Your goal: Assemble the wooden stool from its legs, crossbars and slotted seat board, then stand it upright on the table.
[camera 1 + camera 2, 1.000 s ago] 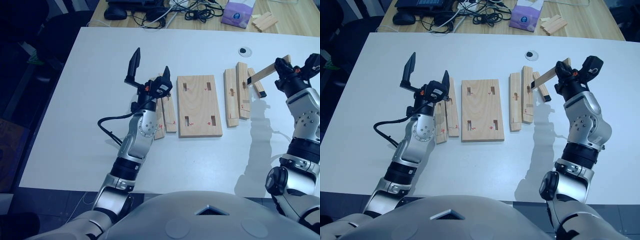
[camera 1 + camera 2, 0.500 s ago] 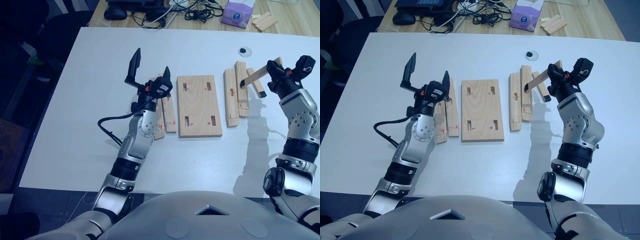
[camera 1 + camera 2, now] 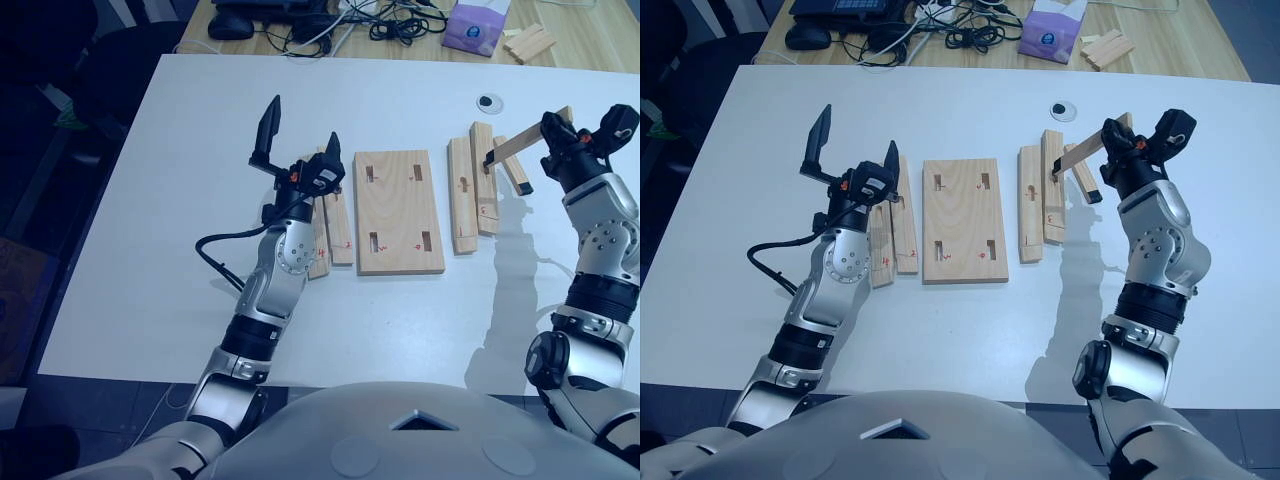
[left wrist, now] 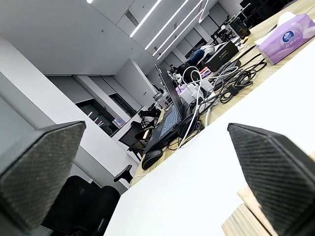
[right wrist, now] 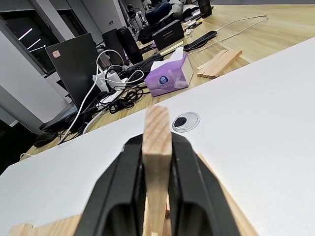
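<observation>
Right eye view, table (image 3: pixel 970 300): white top carrying all the stool parts, with a wooden desk butting against its far edge.
Seat board (image 3: pixel 965 220): lies flat in the middle of the table between my two arms, its four slots facing up.
Left legs (image 3: pixel 905 235): two long pieces lying side by side just left of the seat board, partly covered by my left arm.
Right legs (image 3: pixel 1030 205): two long pieces lying side by side just right of the seat board, slot marks facing up.
Tissue box (image 3: pixel 1050 30): purple, on the far desk, next to a tangle of cables (image 3: pixel 970 30).
Spare wood (image 3: pixel 1108 47): a few short pieces on the desk, right of the tissue box.
Held crossbar (image 3: pixel 1080 153): tilted, its high end in my grasp, its dark low end over the outer right leg; I cannot tell whether it touches.
Loose crossbar (image 3: pixel 1083 180): flat on the table just right of the right legs, under the held one.
Left gripper (image 3: pixel 855 150): above the left legs, fingers spread wide and pointing up, empty.
Right gripper (image 3: pixel 1110 135): raised at the right, both fingers (image 5: pixel 184 167) clamped flat on the held crossbar.
Disc (image 3: pixel 1064 109): small round thing on the table beyond the right legs.
</observation>
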`<state>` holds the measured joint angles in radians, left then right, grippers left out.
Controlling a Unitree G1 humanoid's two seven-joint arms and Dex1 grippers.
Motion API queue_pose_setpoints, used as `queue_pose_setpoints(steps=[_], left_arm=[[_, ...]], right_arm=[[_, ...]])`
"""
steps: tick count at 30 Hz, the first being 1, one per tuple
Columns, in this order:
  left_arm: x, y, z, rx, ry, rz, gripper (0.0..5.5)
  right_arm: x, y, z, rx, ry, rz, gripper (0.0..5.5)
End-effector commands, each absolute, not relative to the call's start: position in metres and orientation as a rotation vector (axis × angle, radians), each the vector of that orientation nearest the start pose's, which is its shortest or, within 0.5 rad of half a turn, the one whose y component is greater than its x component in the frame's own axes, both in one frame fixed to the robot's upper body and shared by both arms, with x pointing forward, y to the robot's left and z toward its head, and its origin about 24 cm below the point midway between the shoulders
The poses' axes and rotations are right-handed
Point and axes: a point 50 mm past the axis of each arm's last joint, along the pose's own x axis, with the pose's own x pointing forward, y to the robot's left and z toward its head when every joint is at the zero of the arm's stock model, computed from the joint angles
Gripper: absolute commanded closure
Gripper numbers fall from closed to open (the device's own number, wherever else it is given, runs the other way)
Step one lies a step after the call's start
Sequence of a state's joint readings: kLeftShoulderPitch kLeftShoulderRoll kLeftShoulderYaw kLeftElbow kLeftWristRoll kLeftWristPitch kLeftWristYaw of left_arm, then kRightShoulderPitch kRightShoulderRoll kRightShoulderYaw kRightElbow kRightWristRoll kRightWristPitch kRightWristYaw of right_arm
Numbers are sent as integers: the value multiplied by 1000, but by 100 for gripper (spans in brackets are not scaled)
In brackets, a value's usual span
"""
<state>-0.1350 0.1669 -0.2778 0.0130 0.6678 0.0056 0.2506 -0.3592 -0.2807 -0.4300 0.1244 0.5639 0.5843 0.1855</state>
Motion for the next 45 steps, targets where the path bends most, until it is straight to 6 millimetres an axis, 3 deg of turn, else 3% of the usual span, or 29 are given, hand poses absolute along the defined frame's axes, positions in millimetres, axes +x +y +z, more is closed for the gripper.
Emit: queue_pose_setpoints(steps=[1, 16, 24, 32, 40, 45], left_arm=[[271, 111, 75, 813, -304, -29, 10], [269, 113, 74, 817, -293, -30, 10], [269, 113, 74, 813, -295, -26, 10], [269, 114, 73, 812, -287, -21, 10], [271, 113, 73, 810, -288, -13, 10], [272, 114, 72, 811, -288, -12, 10]], right_arm=[[308, -251, 99, 455, 134, 19, 511], [304, -253, 89, 413, 163, 3, 511], [300, -256, 73, 389, 202, -14, 511], [299, -248, 82, 419, 170, 59, 511], [301, -252, 81, 441, 204, 24, 511], [303, -251, 91, 487, 148, 32, 511]])
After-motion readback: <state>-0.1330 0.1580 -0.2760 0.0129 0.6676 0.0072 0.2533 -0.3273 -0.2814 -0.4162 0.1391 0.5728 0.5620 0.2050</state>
